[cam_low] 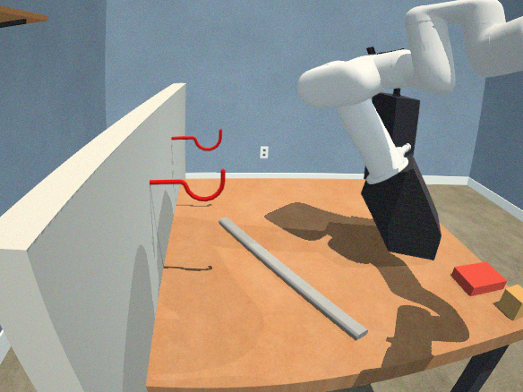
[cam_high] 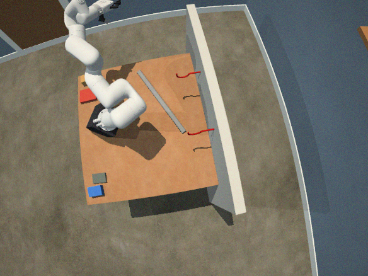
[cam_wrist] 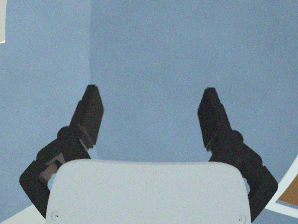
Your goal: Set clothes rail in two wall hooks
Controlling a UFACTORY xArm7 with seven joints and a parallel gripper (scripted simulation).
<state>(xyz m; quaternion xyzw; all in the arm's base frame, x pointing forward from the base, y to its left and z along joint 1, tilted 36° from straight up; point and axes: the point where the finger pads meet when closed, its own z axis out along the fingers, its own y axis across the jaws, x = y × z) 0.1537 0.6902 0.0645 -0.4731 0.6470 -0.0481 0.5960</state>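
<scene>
The grey clothes rail (cam_high: 161,101) lies flat and diagonal on the wooden table, also seen in the exterior view (cam_low: 293,277). Two red hooks stick out of the white wall: the far one (cam_high: 188,74) (cam_low: 201,140) and the near one (cam_high: 200,131) (cam_low: 194,185). Both hooks are empty. The rail's near end lies close to the near hook's shadow side on the table. My gripper (cam_high: 111,6) is raised high beyond the table's back-left corner, far from the rail. In the wrist view its fingers stand wide open with nothing between them, facing the blue wall.
A red block (cam_high: 87,95) and a small tan block (cam_low: 510,302) lie near the arm's base (cam_high: 102,121). A grey block (cam_high: 99,178) and a blue block (cam_high: 95,191) lie at the opposite table corner. The white wall (cam_high: 217,110) runs along one table edge.
</scene>
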